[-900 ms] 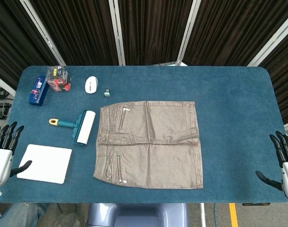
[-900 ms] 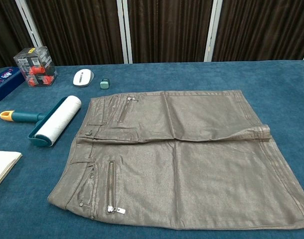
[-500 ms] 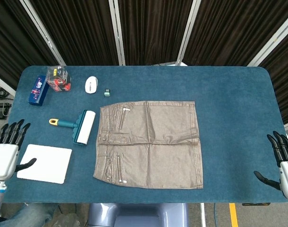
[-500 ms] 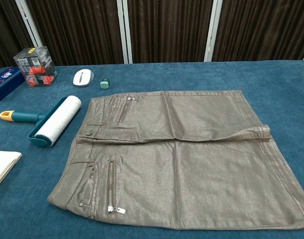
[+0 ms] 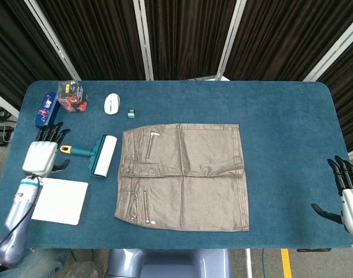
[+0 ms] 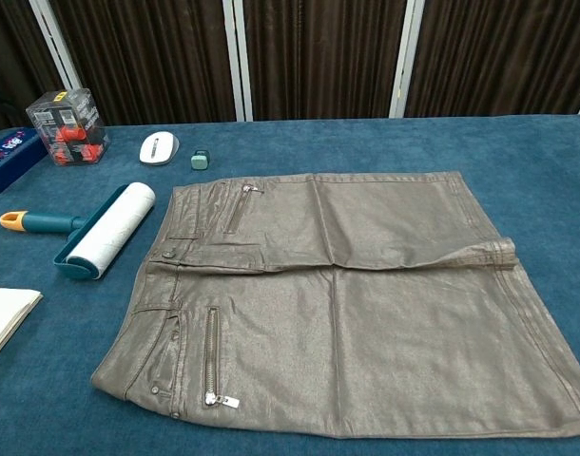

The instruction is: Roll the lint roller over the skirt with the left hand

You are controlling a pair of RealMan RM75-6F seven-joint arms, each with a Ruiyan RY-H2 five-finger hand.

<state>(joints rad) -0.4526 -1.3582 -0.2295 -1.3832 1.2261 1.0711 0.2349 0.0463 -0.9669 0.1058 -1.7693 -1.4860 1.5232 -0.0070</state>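
Observation:
A brown skirt (image 5: 184, 175) (image 6: 342, 299) lies flat in the middle of the blue table. The lint roller (image 5: 98, 154) (image 6: 90, 233) lies just left of it, white roll toward the skirt, teal handle with a yellow tip pointing left. My left hand (image 5: 42, 155) hovers right beside the yellow tip, fingers spread, holding nothing. My right hand (image 5: 348, 196) hangs off the table's right edge, fingers apart and empty. Only my left fingertips show in the chest view.
A white pad (image 5: 59, 200) lies at the front left. Along the back left stand a blue box (image 5: 47, 109), a clear box with red contents (image 5: 72, 96), a white mouse (image 5: 111, 103) and a small teal object (image 5: 131, 113).
My left hand has moved down and inward from the table's front-left edge to the roller's handle tip. The right hand has barely shifted. Skirt and roller have not moved.

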